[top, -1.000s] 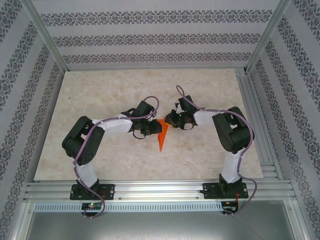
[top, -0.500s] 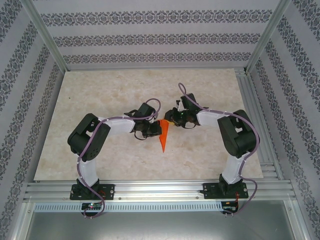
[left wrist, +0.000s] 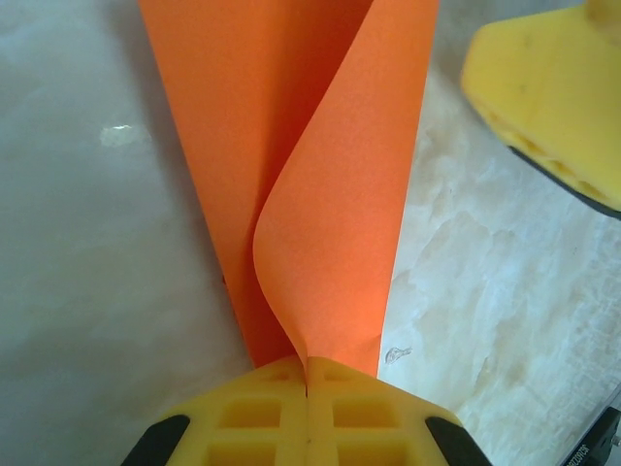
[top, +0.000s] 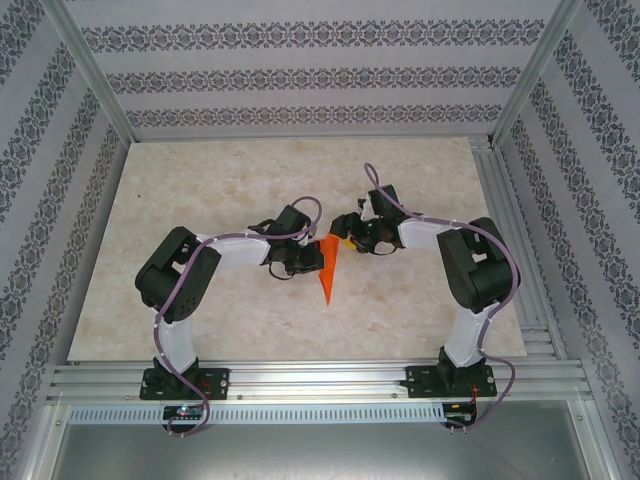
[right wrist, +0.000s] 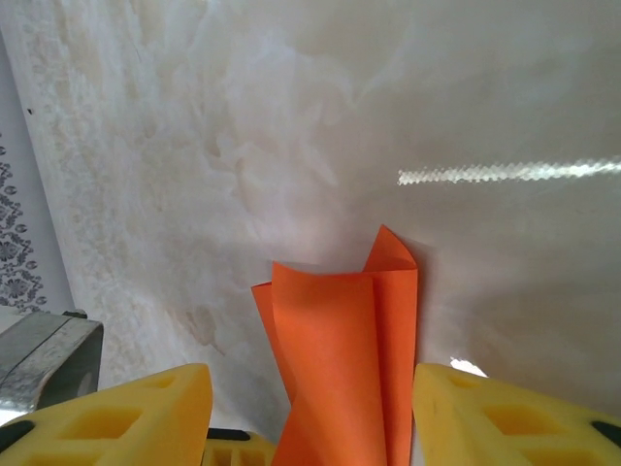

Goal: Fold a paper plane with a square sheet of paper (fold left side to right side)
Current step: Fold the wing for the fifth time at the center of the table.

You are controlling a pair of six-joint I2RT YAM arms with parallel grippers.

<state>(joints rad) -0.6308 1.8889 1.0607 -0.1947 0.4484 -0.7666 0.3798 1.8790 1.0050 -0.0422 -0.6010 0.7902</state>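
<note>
The paper plane (top: pixel 327 270) is a bright orange folded dart in the middle of the table, its tip pointing toward the near edge. My left gripper (top: pixel 306 262) is at its left side, shut on the paper. In the left wrist view the yellow fingertips (left wrist: pixel 307 365) meet on a curled flap of the paper plane (left wrist: pixel 325 194). My right gripper (top: pixel 347 233) is just right of the dart's wide end, open. In the right wrist view its fingers (right wrist: pixel 514 417) stand apart on either side of the paper plane (right wrist: pixel 340 359) without touching it.
The marble-look tabletop (top: pixel 220 180) is bare around the arms. Aluminium rails (top: pixel 300 375) run along the near edge and right side. Patterned walls close in the back and sides. A finger of my right gripper (left wrist: pixel 553 97) shows in the left wrist view.
My right gripper has opened, let go of the paper and drawn back a little to the right. My left gripper has shut on the paper, and the dart shifted slightly rightward.
</note>
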